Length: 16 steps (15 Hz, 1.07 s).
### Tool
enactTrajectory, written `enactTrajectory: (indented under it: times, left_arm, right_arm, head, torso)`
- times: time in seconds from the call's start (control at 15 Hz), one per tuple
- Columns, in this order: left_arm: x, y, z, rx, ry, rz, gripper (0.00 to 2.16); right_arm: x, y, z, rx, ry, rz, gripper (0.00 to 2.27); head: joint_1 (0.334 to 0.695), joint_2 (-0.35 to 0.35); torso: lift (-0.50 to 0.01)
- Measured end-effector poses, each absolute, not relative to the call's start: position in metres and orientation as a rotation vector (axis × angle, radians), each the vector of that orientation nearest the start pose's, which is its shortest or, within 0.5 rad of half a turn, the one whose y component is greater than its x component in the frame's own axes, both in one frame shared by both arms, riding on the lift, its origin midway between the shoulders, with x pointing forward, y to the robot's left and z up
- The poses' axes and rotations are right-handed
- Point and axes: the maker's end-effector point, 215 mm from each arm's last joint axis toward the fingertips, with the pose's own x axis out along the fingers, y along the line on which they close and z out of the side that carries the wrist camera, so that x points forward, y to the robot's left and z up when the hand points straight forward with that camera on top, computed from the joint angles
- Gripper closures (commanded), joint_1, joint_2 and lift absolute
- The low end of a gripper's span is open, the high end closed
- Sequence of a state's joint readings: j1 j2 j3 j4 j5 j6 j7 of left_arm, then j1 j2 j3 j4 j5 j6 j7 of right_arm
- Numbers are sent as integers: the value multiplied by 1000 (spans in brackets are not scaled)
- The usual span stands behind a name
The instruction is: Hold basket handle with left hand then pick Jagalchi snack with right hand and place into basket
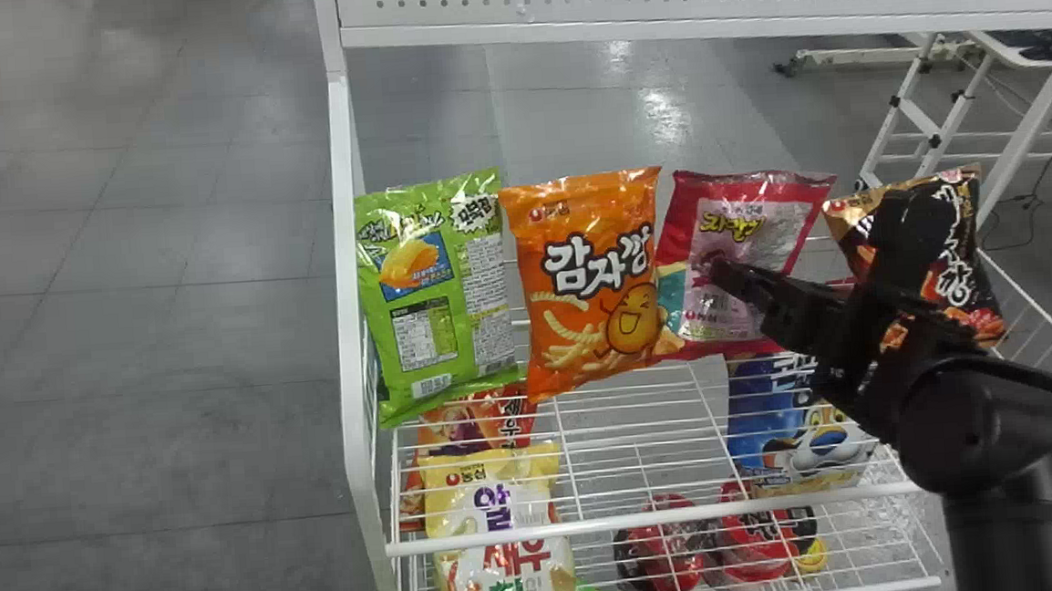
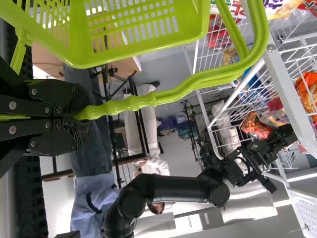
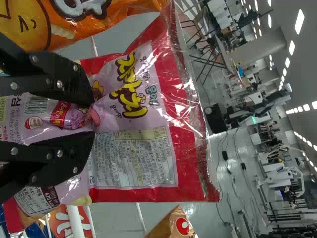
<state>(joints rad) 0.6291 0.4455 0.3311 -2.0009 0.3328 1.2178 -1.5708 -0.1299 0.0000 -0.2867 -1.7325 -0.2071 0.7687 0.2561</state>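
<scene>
Item under inspection: the Jagalchi snack (image 1: 759,217), a red and pink bag found in the row of bags on the white rack (image 1: 347,252), its top leaning to the right in the head view. The right gripper (image 1: 718,270) is at the front of the Jagalchi snack, its fingers (image 3: 74,82) drawn in on a fold of the wrapper (creases run out from the pinch). Its arm comes in from the right of that bag.

Directly left of the Jagalchi snack, and touching it, is an orange bag (image 1: 585,210); beyond that, a green bag (image 1: 442,337). On its right is a black and brown bag (image 1: 964,214), partly covered by the right arm (image 1: 963,415).

Lower than the Jagalchi snack, a wire shelf (image 1: 649,518) carries a blue bag (image 1: 770,408), red tubs (image 1: 670,552) and, to the left, a pale yellow bag (image 1: 493,508).

Well apart from the Jagalchi snack, the left gripper (image 2: 81,116) is closed firmly around the handle (image 2: 183,91) of a lime green basket (image 2: 79,44). Grip noted as being on the ribbed part.
</scene>
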Motion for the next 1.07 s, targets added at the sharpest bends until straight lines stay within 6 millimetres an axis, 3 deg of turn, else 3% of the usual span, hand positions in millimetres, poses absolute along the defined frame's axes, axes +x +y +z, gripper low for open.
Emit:
enactTrajectory:
  times: [0.27,0.53,0.8,1.07]
  left_arm:
    - [156,222,-427,-889,1095,-1124,2057]
    - [158,223,-428,-884,1087,-1128,2057]
    - [160,223,-429,-889,1084,-1127,2057]
    - [164,224,-428,-899,1074,-1128,2057]
  right_arm:
    - [587,-293,-373,337,391,81,2246]
    - [560,-298,-352,312,409,74,2246]
    - [526,-307,-325,273,457,45,2246]
    - [473,-305,-330,261,600,22,2246]
  head:
    - [695,-107]
    - [695,-119]
    - [695,-140]
    - [695,-149]
  torso:
    - [-9]
    - [-9]
    - [-9]
    - [-9]
